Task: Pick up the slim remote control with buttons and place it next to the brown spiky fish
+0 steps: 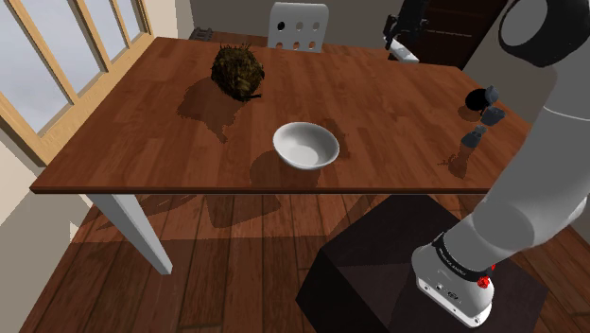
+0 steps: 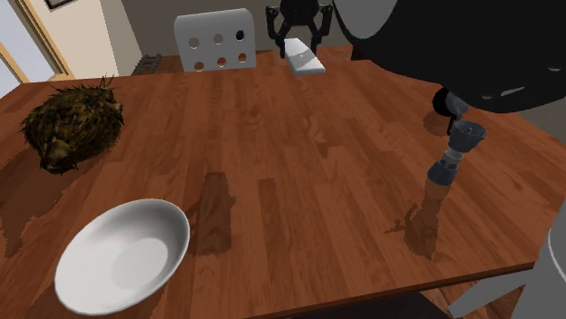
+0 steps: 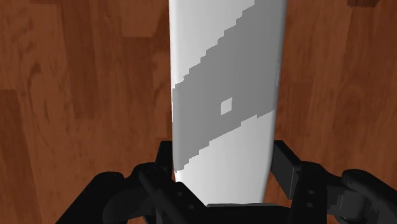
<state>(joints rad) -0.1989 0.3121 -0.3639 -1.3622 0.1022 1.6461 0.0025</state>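
Jaws clamped on the remote (image 3: 222,95), one black finger on each long edge near its near end. The remote is drawn plain white and grey, with one small pale square on its face. Its long axis runs straight out from the jaws, and the free end pointing away from the hand. Position: at the far edge of the table (image 2: 299,181), just right of the white chair (image 2: 215,38) in the second exterior view. It appears tilted, with the free end lower and nearer. I can't tell whether it is clear of the wood. The brown spiky fish (image 2: 73,127) sits well apart, toward the left side of the table in both exterior views. A white bowl (image 2: 122,256) lies nearer than the fish and off the direct line. Judgement: the carry runs leftward along the far part of the table. Bare wood lies beside the fish on its right, the side facing the jaws. Setting the remote's long axis alongside the fish, not pointing into its spikes, looks sensible.
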